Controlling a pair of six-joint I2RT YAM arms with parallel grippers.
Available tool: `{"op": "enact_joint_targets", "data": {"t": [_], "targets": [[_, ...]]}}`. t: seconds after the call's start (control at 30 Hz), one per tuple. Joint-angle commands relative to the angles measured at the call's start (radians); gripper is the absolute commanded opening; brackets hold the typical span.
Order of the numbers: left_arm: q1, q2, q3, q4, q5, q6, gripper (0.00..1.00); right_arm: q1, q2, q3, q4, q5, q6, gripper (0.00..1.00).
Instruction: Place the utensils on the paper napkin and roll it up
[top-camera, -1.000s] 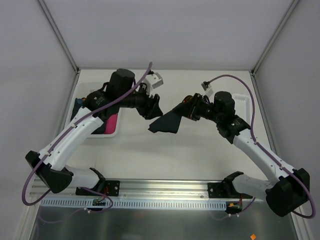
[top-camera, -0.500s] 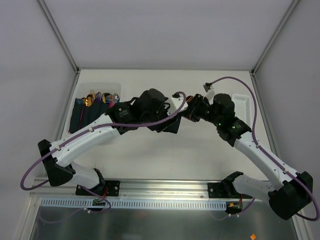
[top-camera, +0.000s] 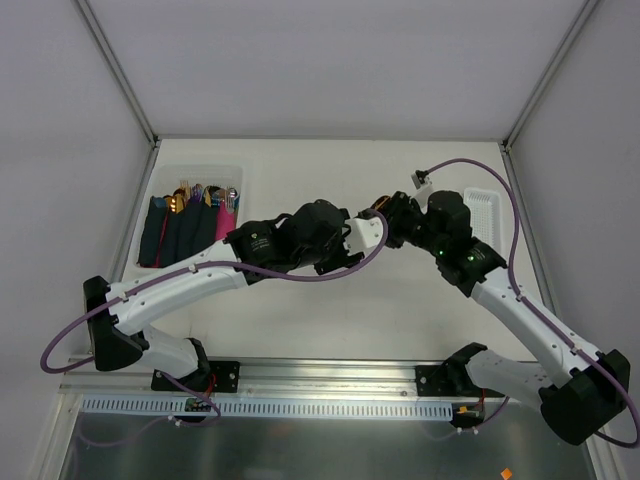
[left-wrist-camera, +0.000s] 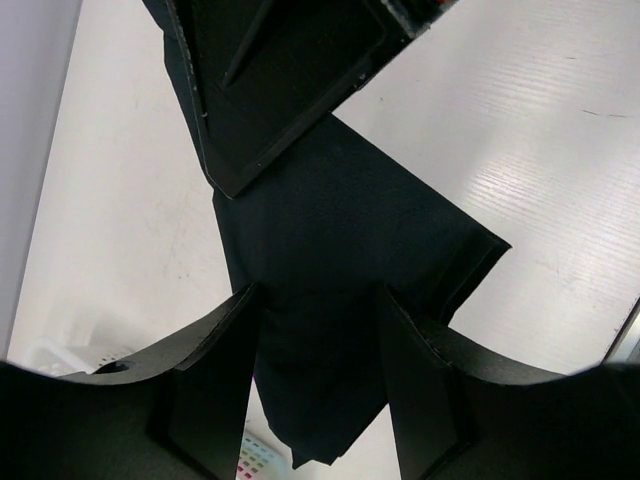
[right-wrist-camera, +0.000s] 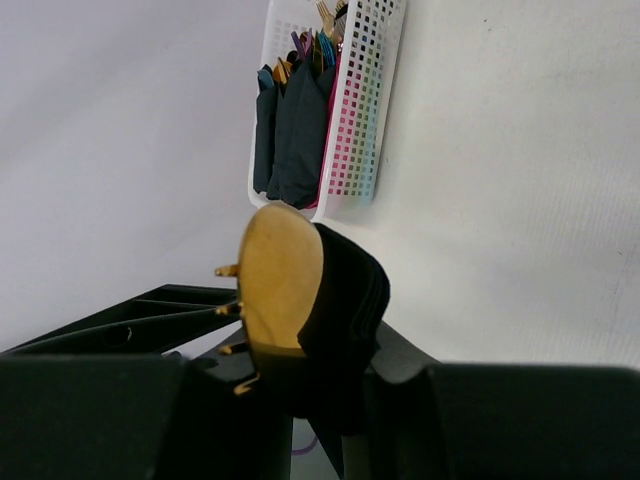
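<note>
My right gripper (top-camera: 385, 222) (right-wrist-camera: 310, 370) is shut on the dark navy paper napkin (right-wrist-camera: 348, 295), bunched around the gold utensils. A gold spoon bowl (right-wrist-camera: 280, 280) and fork tines (right-wrist-camera: 230, 270) stick out past its fingers. My left gripper (top-camera: 350, 250) (left-wrist-camera: 317, 300) hovers over the hanging napkin (left-wrist-camera: 330, 220) with its fingers (left-wrist-camera: 215, 380) apart on either side of the sheet. In the left wrist view the right gripper's fingers (left-wrist-camera: 280, 80) clamp the napkin's upper end. In the top view the napkin is almost hidden under my left wrist.
A white bin (top-camera: 168, 180) (right-wrist-camera: 375, 90) at the far left holds several rolled dark napkins, a pink one and coloured cutlery. A white perforated tray (top-camera: 483, 210) sits at the far right. Side walls close in the table.
My left gripper has turned and come down a little over the napkin. The napkin, spread in the open before, is now covered. My right gripper shifted slightly right.
</note>
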Motion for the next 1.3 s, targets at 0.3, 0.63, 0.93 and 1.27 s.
{"op": "enact_joint_targets", "data": {"t": [0.3, 0.63, 0.93, 1.27], "targets": [[-0.012, -0.067, -0.097, -0.056, -0.017, 0.024, 0.56, -0.028, -0.068, 0.021, 0.076, 0.006, 0.047, 0.00], [-0.012, -0.027, -0.073, -0.049, -0.066, 0.036, 0.57, -0.033, -0.057, 0.019, 0.082, -0.024, 0.093, 0.00], [-0.021, 0.013, -0.045, -0.026, -0.182, 0.086, 0.55, -0.036, -0.060, -0.007, 0.079, -0.020, 0.168, 0.00], [-0.096, 0.010, -0.136, 0.122, -0.379, 0.241, 0.54, -0.050, -0.053, -0.042, 0.079, -0.046, 0.284, 0.00]]}}
